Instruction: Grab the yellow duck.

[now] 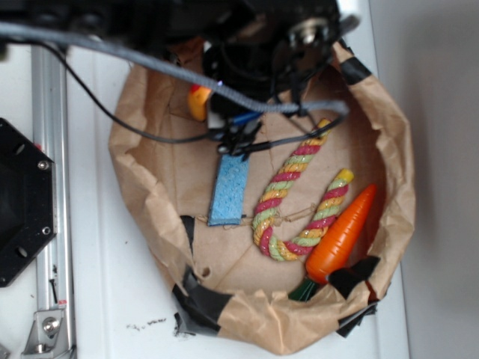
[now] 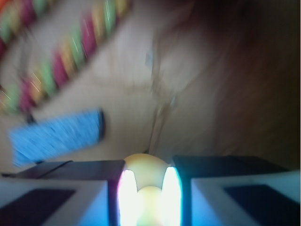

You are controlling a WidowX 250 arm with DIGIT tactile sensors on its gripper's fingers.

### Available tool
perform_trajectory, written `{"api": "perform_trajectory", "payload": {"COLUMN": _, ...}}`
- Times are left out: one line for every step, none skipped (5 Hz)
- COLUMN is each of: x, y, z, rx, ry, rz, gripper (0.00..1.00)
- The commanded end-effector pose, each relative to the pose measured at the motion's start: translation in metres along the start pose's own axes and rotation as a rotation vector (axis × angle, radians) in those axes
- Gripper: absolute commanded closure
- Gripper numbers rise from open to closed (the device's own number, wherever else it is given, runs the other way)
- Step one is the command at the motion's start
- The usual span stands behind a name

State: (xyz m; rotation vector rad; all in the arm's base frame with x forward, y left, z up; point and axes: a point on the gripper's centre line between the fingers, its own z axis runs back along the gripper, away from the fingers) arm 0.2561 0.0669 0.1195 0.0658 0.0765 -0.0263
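Robot lab test bench, not home. White tabletop [image 1: 112,299]; aluminium rail [image 1: 52,187] bolted along 9 o'clock edge, black mounting plate [image 1: 22,202] beside it. Black cables [image 1: 135,123] trail from arm at 12 o'clock. Makeshift bin of brown paper [image 1: 247,321], patched with black tape [image 1: 202,299], holds assorted toy props at centre.

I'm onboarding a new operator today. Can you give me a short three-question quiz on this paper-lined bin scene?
1. True or false: the small yellow rubber duck sits between the gripper jaws.
2. Which toy lies nearest the orange plastic carrot? A) flat blue sponge B) striped twisted rope
3. Fill in: the bin's wall is crumpled brown ____.

Key: 1 true; 2 B; 3 paper.
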Motion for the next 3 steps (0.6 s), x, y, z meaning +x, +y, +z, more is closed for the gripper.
{"api": "perform_trajectory", "payload": {"x": 0.009, "y": -0.016, "z": 0.058, "rx": 0.046, "ry": -0.17, "rz": 0.162, "gripper": 0.88}}
{"api": "perform_trajectory", "payload": {"x": 0.003, "y": -0.021, "z": 0.054, "rx": -0.007, "ry": -0.286, "rz": 0.238, "gripper": 1.0}}
{"api": "perform_trajectory", "payload": {"x": -0.001, "y": -0.026, "z": 0.049, "rx": -0.017, "ry": -0.274, "rz": 0.249, "gripper": 1.0}}
